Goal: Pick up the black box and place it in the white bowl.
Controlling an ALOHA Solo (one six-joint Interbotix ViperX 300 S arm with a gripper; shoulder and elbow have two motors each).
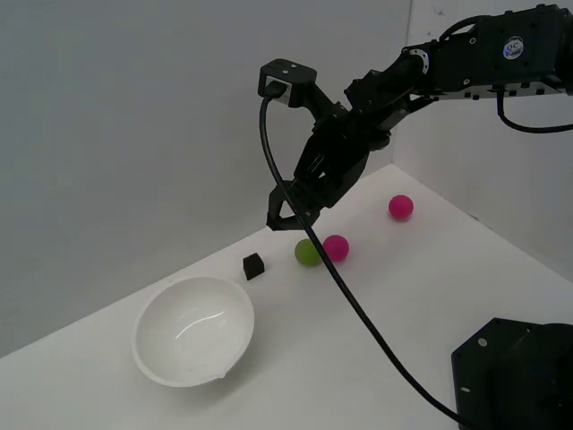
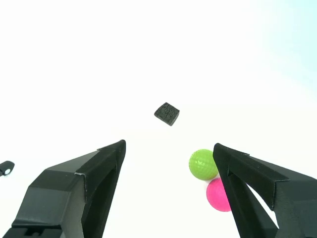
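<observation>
The black box [image 1: 253, 265] is a tiny matte cube on the white table, just beyond the white bowl [image 1: 193, 330] towards the exterior view's right. In the wrist view the box [image 2: 167, 113] lies ahead of the fingers, apart from them. My gripper [image 1: 288, 220] hangs open and empty above the table, above and to the exterior view's right of the box, close over a green ball [image 1: 307, 252]. In the wrist view the gripper [image 2: 168, 153] has its jaws wide apart with nothing between them.
A green ball [image 2: 202, 164] and a pink ball [image 1: 336, 247] touch each other next to the gripper. Another pink ball [image 1: 400, 207] lies farther back on the right. The black robot base [image 1: 515, 372] stands at the lower right. A black cable [image 1: 358, 313] hangs across the scene.
</observation>
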